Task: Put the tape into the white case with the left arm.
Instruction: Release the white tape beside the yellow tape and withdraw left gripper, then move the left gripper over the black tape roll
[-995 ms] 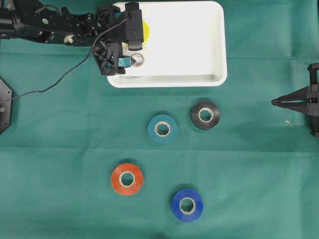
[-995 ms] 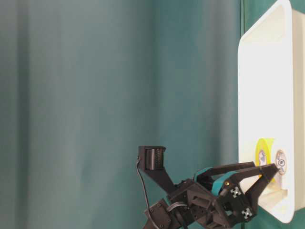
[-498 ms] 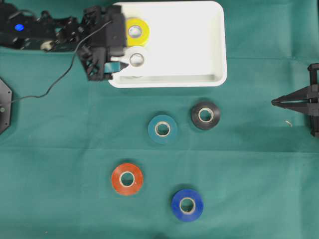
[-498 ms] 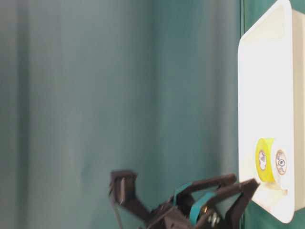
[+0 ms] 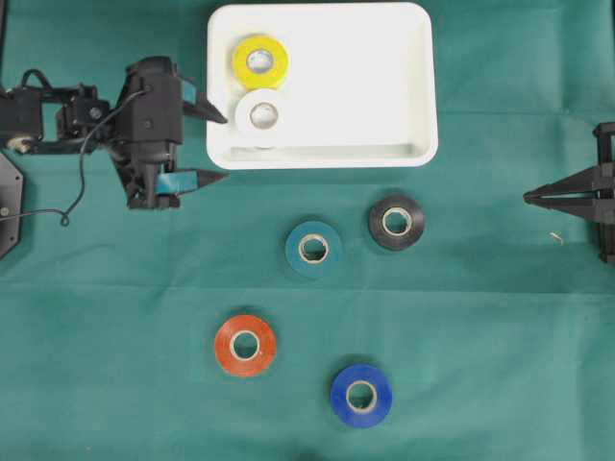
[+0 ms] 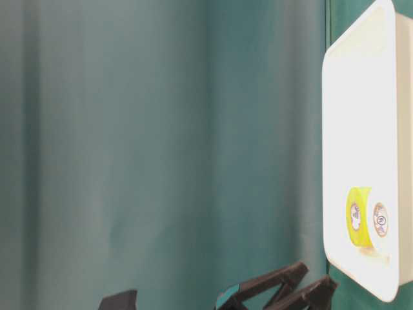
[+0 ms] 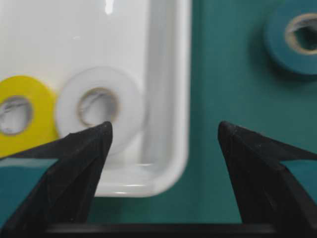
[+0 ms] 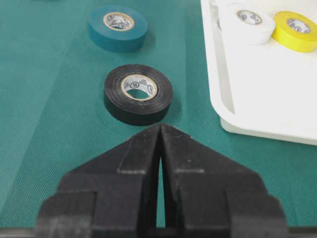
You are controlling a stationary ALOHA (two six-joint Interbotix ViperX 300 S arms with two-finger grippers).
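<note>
Two rolls, a yellow tape [image 5: 259,60] and a white tape [image 5: 260,114], lie flat inside the white case [image 5: 384,151] in the overhead view, touching each other near its left wall. Four more rolls wait on the green cloth [image 5: 480,336] below the case: teal tape [image 5: 313,249], black tape [image 5: 396,222], orange tape [image 5: 245,345] and blue tape [image 5: 360,395]. The left gripper [image 5: 219,149] stands just outside the left wall of the case, jaws spread wide and empty, one tip near the rim. I judge it is free to fetch the next roll. The right gripper [image 5: 531,198] rests far at the right, pinched together.

At table level the picture is turned on its side. Only the tips of the left gripper [image 6: 310,289] show at the bottom edge; the rest is cut off, and the rolls on the cloth are not visible.

From the left wrist, both dark fingers [image 7: 74,168] frame the corner of the case; the yellow roll is cut by the left edge.

From the right wrist, the closed jaws hold nothing, and the black roll lies just ahead of them.
</note>
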